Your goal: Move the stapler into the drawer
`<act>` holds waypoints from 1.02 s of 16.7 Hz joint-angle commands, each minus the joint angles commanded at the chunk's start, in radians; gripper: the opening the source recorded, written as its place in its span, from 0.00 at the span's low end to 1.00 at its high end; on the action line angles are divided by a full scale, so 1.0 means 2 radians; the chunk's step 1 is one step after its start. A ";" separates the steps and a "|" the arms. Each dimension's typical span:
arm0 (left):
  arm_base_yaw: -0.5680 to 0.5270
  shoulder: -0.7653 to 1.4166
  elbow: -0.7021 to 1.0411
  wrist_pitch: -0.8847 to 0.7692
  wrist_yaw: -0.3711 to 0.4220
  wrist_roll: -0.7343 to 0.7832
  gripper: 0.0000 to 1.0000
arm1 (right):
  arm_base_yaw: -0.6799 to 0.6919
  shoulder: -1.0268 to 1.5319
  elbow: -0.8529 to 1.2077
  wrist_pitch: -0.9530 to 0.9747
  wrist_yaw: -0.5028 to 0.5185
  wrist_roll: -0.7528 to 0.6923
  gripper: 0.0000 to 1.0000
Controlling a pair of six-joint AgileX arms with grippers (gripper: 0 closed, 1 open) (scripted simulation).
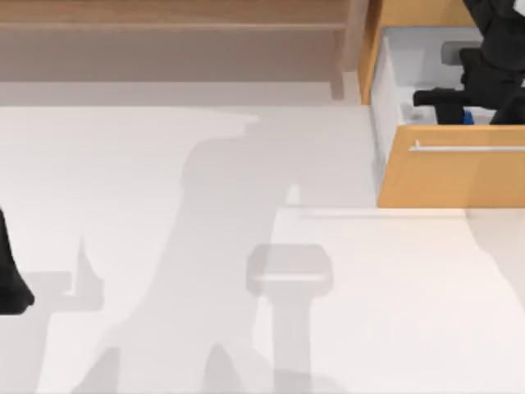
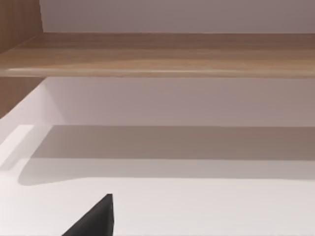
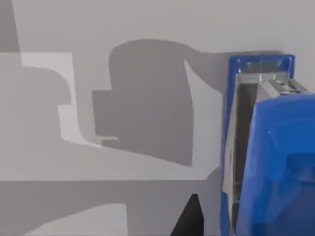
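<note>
While down inside the open drawer (image 1: 426,176), seen as a blue stapler (image 3: 268,162) with its silver middle showing in the right wrist view, and as a small blue bit at the right gripper (image 1: 459,111) in the top view. Looks close to the pale drawer floor, but cannot tell if touching it or hanging just above. Cannot tell either if the right gripper holds the stapler tight or has let go. Best to go down slowly, set the stapler flat on the floor, let go softly, then lift straight up. Should mind the white inner walls and the orange front with its thin silver handle (image 1: 467,148), all close around the black arm. Beside the drawer, at the back of the counter (image 1: 246,246), a wide brown shelf (image 1: 164,25), well away from the work. Far off at the left edge of the counter, the left arm, parked and out of the way, with a dark tip of the left gripper (image 2: 96,221) in its own wrist view.
</note>
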 joint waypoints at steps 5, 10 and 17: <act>0.000 0.000 0.000 0.000 0.000 0.000 1.00 | 0.000 0.000 0.000 0.000 0.000 0.000 1.00; 0.000 0.000 0.000 0.000 0.000 0.000 1.00 | 0.000 0.000 0.000 0.000 0.000 0.000 1.00; 0.000 0.000 0.000 0.000 0.000 0.000 1.00 | 0.001 -0.031 -0.027 0.023 0.005 -0.001 1.00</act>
